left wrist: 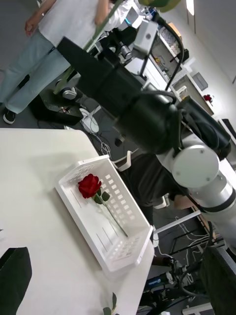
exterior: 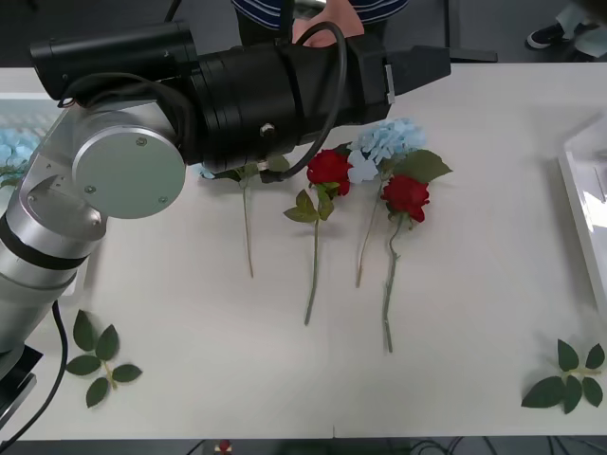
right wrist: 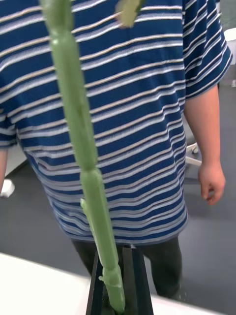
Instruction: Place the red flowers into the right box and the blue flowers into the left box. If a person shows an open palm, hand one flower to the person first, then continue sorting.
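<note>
My right gripper [right wrist: 116, 266] is shut on a thick green flower stem [right wrist: 81, 142]. The stem rises out of frame, so its bloom is hidden. In the left wrist view that arm holds the stem [left wrist: 98, 32] high beyond the right box [left wrist: 78, 224], where one red flower [left wrist: 90, 185] lies. My left gripper [left wrist: 115, 275] hangs open above the table. On the table lie a red flower [exterior: 329, 171], a second red flower [exterior: 406, 196] and a blue flower [exterior: 389, 142]. Another stem [exterior: 248, 237] runs under a raised black forearm [exterior: 285, 85]. Blue flowers [exterior: 14, 147] rest in the left box [exterior: 28, 112].
A person in a striped shirt [right wrist: 123, 98] stands at the table's far edge facing the held stem, one hand [right wrist: 211, 182] hanging down. Loose leaf sprigs lie near the front left [exterior: 100, 360] and front right [exterior: 569, 384]. The right box's rim [exterior: 580, 190] shows at the right.
</note>
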